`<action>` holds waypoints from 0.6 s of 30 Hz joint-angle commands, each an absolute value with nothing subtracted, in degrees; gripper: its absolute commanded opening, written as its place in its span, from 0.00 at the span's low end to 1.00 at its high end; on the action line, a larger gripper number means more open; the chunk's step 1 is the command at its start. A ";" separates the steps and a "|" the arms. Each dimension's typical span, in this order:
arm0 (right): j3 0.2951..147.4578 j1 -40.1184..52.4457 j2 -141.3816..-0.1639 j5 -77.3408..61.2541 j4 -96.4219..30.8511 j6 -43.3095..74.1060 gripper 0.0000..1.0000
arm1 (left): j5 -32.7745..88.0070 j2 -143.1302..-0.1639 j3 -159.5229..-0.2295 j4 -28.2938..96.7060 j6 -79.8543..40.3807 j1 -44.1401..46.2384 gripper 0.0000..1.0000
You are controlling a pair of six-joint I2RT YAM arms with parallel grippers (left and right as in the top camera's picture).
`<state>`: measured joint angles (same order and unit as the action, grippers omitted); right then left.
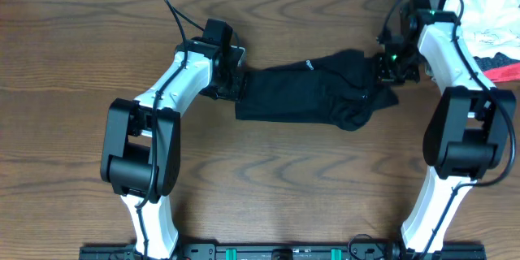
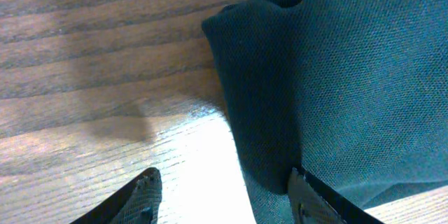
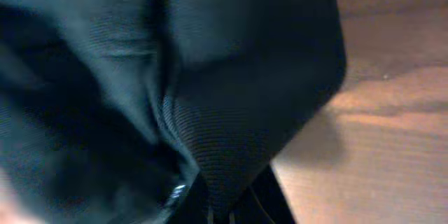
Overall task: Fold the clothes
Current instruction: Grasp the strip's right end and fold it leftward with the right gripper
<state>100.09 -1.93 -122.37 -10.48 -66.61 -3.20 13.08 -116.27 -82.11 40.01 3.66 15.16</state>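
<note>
Overhead: black shirt [image 1: 313,89] mid wood-grain table [image 1: 268,179], long axis left-right, right end crumpled; soft fine-knit fabric. Left gripper [image 1: 240,85] fingers apart astride left edge. Right gripper [image 1: 388,69] clamped on right end.

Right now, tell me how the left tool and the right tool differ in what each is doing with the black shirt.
The left tool is open, its fingers straddling the black shirt's edge; the right tool is shut on gathered fabric. The shirt lies fairly flat at the left tool's end, but is bunched and creased at the right tool's end. Both tools sit at opposite ends of the same shirt, low over the wooden table.
</note>
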 commanded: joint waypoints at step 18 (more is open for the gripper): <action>102.54 23.05 -111.33 -12.49 -57.89 -0.82 0.02 | 12.43 -116.16 -82.56 39.38 4.25 15.18 0.49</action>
